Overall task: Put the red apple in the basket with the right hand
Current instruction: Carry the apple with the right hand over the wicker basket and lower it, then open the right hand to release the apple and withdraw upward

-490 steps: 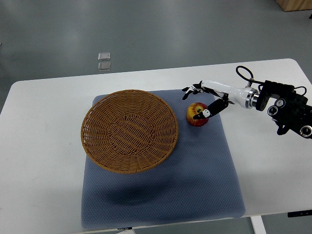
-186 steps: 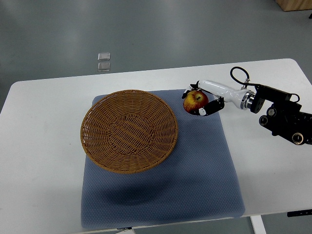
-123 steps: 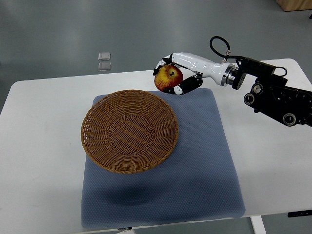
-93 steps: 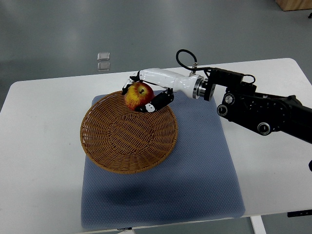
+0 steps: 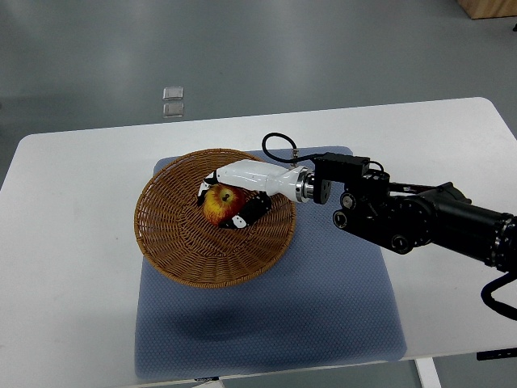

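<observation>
While its arm reaches across from the right, the right hand (image 5: pixel 228 202) grips the apple (image 5: pixel 219 204) with curled fingers, low over the basket's (image 5: pixel 166 242) middle.

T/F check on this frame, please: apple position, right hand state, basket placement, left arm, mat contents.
1. The red apple is over the inside of the basket. True.
2. The right hand is open and clear of the apple. False: its fingers are wrapped around the apple.
3. The basket sits on the blue-grey mat. True.
4. The left arm is reaching into the basket. False: no left arm shows; only the right arm comes in, from the right edge.
5. A second apple lies on the mat beside the basket. False: only one apple is visible, the one in the hand.
</observation>
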Robot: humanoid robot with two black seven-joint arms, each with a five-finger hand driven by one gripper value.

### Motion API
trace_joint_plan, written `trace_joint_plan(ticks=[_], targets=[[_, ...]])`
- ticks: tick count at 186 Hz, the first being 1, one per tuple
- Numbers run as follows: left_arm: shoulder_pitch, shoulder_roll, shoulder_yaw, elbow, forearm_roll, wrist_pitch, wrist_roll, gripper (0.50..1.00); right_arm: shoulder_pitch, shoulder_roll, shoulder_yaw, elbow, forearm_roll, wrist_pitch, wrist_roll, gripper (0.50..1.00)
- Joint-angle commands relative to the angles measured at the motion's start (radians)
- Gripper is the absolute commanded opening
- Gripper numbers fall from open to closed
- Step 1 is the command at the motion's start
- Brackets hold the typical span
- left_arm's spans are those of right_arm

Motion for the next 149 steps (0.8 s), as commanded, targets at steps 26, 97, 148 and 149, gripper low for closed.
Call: trace_joint_plan(ticks=[26, 97, 148, 149], targets=[[0.000, 0.000, 0.000, 0.000, 0.000, 0.000, 0.000, 1.000, -0.010, -0.003, 0.003, 0.004, 0.012, 0.005, 0.004, 0.919], [0.000, 0.000, 0.000, 0.000, 0.000, 0.000, 0.000, 1.000, -0.011, -0.078, 0.183, 0.013, 0.176, 0.059, 0.001, 0.917], [0.000, 0.000, 0.000, 0.000, 0.000, 0.000, 0.000, 1.000, -0.070, -0.198, 0.265, -0.016, 0.748, 0.204, -0.062, 0.911], [0.000, 0.000, 0.000, 0.000, 0.000, 0.000, 0.000, 1.000, -0.070, -0.198, 0.265, -0.016, 0.748, 0.204, -0.062, 0.911]])
